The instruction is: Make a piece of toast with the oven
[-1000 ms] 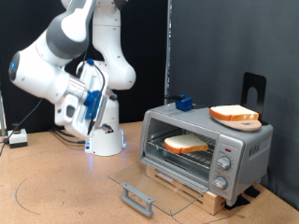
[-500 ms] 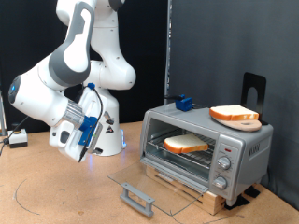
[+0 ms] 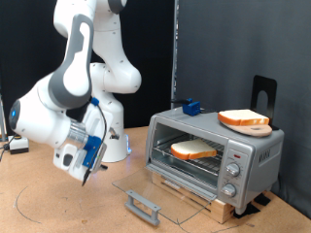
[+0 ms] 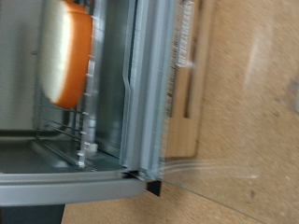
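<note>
Toast slice (image 3: 194, 149) is sitting flat on the wire rack (image 3: 190, 161) inside the toaster oven (image 3: 216, 151), pale face up with the brown crust showing around the edge, so the loading part looks done. A second look-alike slice (image 3: 244, 118) sits on the round wooden board (image 3: 246, 127) on top of the oven, not involved right now as far as I can tell. The glass door (image 3: 157, 192) is hanging open, level above the wooden table (image 3: 58, 199), with its bar handle (image 3: 142, 206) at the front edge toward the exterior view's bottom. The gripper (image 3: 86, 167) is low over the table off to the exterior view's left, well apart from the oven and clear of the door. Nothing shows between its fingers, and they're spread. The wrist view just shows the open oven mouth with the slice on the rack and the door glass beside it, no fingertips visible. My read: the step in hand is shutting that door. To do it well, I'd come in under the handle end rather than the glass, push up along the hinge arc, and go gently so the oven doesn't slide on its wooden base (image 3: 207, 200). The two knobs (image 3: 231, 171) on the front panel look untouched, though I can't read their settings.
</note>
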Tool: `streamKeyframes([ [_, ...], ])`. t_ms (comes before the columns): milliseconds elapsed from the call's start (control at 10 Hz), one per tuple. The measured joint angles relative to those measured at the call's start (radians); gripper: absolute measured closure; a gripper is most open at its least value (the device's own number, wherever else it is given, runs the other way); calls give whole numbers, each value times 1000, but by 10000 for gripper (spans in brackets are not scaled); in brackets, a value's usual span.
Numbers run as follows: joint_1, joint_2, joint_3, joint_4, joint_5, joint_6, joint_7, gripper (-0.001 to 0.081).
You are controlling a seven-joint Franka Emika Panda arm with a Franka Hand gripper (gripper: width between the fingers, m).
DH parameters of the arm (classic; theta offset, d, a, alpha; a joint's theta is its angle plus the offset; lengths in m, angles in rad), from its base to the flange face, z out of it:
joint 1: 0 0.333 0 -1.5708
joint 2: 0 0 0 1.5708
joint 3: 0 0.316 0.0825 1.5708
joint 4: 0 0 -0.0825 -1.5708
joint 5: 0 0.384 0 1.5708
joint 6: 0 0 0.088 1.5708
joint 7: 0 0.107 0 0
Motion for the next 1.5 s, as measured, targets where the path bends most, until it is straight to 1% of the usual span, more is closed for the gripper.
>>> streamKeyframes([
  [200, 4, 59, 1, 13, -29, 48, -1, -3],
  [400, 4, 100, 0, 40, -59, 76, -6, -3],
  [600, 3, 131, -2, 66, -85, 81, -4, -3],
  [900, 4, 178, -3, 81, -101, 63, 55, -3],
  [1200, 14, 205, 6, 59, -104, 60, 59, -3],
  [1500, 32, 207, 26, 7, -103, 84, 58, -3],
])
